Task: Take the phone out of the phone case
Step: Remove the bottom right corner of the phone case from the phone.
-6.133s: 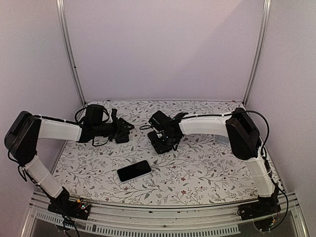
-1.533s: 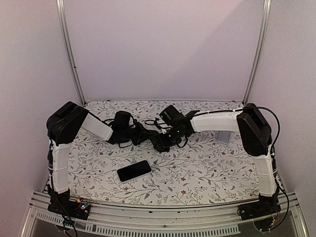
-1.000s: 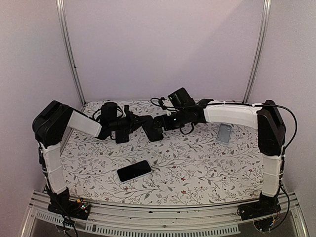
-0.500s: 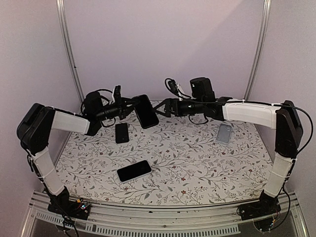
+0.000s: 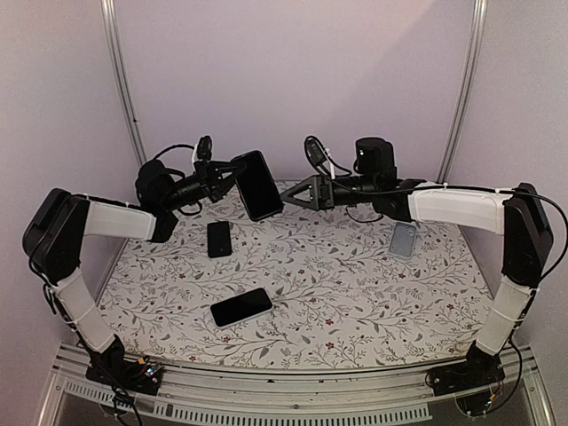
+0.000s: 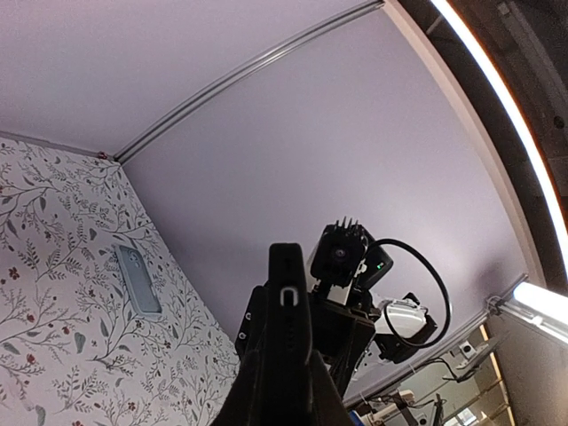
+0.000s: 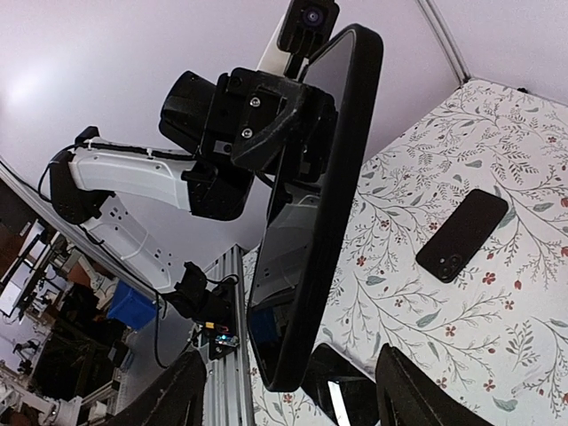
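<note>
My left gripper [image 5: 229, 177] is shut on a black phone in its black case [image 5: 257, 185] and holds it high above the table, tilted. In the left wrist view the cased phone [image 6: 288, 328] shows edge-on between my fingers [image 6: 253, 395]. My right gripper [image 5: 291, 195] is open and empty, just right of the phone and facing it. In the right wrist view the cased phone [image 7: 315, 213] hangs ahead of my open right gripper [image 7: 293, 355], with the left gripper [image 7: 257, 115] clamped over its far edge.
On the floral table [image 5: 355, 293] lie a small black phone, back up [image 5: 218, 238], a black phone, screen up [image 5: 241, 306], and a grey clear case [image 5: 404, 238] at the right. Walls and metal rails stand close behind.
Both arms have lifted from the table over the last seconds. Since half a second ago the phone has risen a little in the left gripper, and the right gripper stands slightly apart from it.
</note>
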Available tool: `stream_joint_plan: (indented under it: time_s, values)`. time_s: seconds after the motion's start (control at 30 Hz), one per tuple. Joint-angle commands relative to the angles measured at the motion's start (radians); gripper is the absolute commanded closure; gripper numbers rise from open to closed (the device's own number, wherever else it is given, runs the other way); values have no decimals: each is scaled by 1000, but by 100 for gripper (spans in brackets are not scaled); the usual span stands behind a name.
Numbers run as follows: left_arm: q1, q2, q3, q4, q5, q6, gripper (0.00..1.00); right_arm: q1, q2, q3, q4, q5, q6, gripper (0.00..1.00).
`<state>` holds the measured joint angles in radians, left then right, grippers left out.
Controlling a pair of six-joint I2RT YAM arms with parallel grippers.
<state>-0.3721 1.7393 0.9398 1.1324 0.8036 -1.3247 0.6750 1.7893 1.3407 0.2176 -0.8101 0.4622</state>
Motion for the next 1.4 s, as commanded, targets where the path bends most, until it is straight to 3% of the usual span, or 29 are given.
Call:
stream_joint_plan:
  time_s: [0.0,0.67,1.37]
  values:
    - [3,-49,7,134,10,-47,100,3,-44,-1,70,-98,7,36]
    - [-38,-76,21,159,-16,-74,100,38,3,49,95,-148,27,73]
    - [-90,48,39,278,-62,-516,100,39,-48,19,95,-122,-71,75]
